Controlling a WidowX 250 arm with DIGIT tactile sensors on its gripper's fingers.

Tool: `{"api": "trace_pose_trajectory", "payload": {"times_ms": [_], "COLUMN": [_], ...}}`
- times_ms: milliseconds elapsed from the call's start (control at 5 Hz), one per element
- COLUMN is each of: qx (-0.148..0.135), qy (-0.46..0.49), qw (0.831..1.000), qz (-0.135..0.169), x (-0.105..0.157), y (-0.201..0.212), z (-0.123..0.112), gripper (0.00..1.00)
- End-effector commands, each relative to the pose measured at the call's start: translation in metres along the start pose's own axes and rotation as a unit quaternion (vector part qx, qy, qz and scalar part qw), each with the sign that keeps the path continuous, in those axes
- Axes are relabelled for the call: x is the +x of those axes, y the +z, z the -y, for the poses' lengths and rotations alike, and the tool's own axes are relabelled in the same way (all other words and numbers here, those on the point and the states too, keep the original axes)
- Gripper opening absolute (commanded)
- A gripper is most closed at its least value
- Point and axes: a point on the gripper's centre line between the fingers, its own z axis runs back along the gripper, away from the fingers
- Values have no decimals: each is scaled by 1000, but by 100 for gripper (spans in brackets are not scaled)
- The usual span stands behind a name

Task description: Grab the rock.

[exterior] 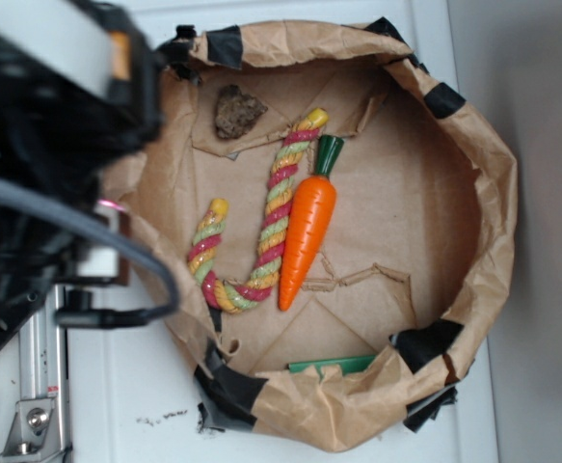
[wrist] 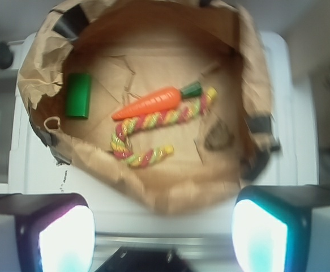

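The claw hangs above the near rim of the brown paper nest, and it holds nothing. Its two fingers stand far apart at the bottom corners of the wrist view, so the opening is wide. In the exterior view the arm is only a dark blurred mass at the left, and the claw itself cannot be made out there.

Inside the nest, closest to the claw, lies the striped rope, bent like a hook, with red, yellow and green strands. The toy carrot lies just beside the long part of the rope, its green top pointing away from the hook.

The rock is a small dark brown, rough lump. It rests on the paper floor near the nest wall, near the end of the rope at the carrot's green top, apart from both. A green block lies at the opposite side of the nest. The nest stands on a white worktop.
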Motion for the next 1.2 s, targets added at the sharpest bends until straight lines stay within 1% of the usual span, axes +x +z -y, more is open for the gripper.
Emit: {"api": "trace_pose_trajectory", "payload": {"times_ms": [0, 200, 400, 1000], "qx": [104, 63, 66, 66], "qy": [-107, -172, -133, -133], "qw": [988, 981, 988, 988], "qz": [32, 57, 50, 50], "x": [37, 38, 37, 37], "y": [-82, -100, -105, -105], "z": [-16, -19, -21, -21], "gripper": [100, 100, 100, 100]}}
